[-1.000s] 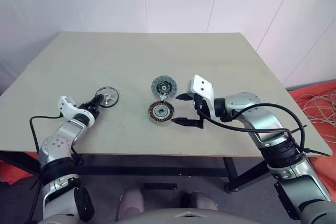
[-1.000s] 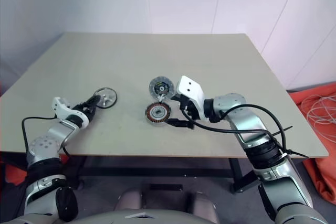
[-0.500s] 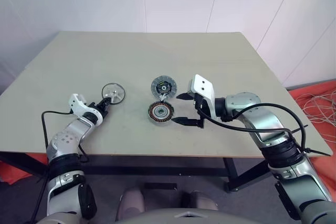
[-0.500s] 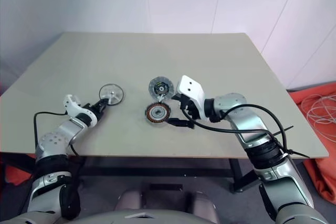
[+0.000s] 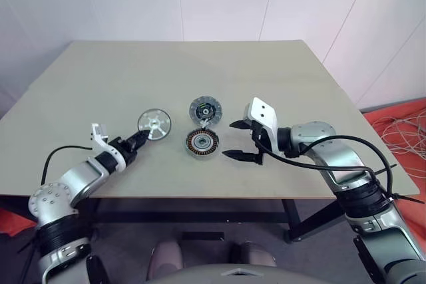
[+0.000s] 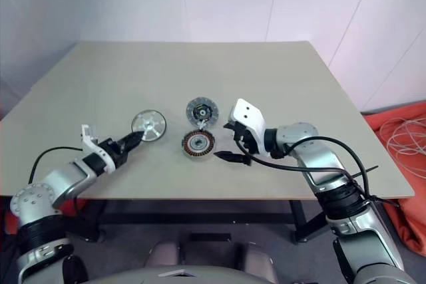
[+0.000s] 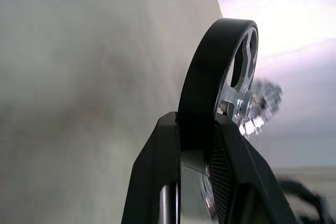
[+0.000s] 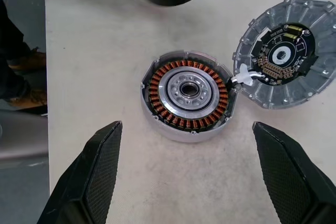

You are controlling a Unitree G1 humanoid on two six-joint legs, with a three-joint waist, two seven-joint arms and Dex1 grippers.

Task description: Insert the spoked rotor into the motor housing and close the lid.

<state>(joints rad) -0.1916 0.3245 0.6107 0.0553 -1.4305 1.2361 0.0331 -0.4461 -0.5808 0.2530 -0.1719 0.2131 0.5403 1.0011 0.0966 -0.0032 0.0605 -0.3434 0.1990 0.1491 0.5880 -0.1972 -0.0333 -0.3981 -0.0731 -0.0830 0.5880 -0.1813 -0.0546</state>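
The left gripper is clamped on the rim of the spoked rotor, which is held roughly level off the table ahead of its fingertips. The right gripper is held with its jaws spread wide, nothing between them.

Motor housing: shiny metal, copper windings; table: matt, smooth.

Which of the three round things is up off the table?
The spoked rotor. The left gripper pinches its rim and holds it up, while the motor housing and the lid lie on the table.
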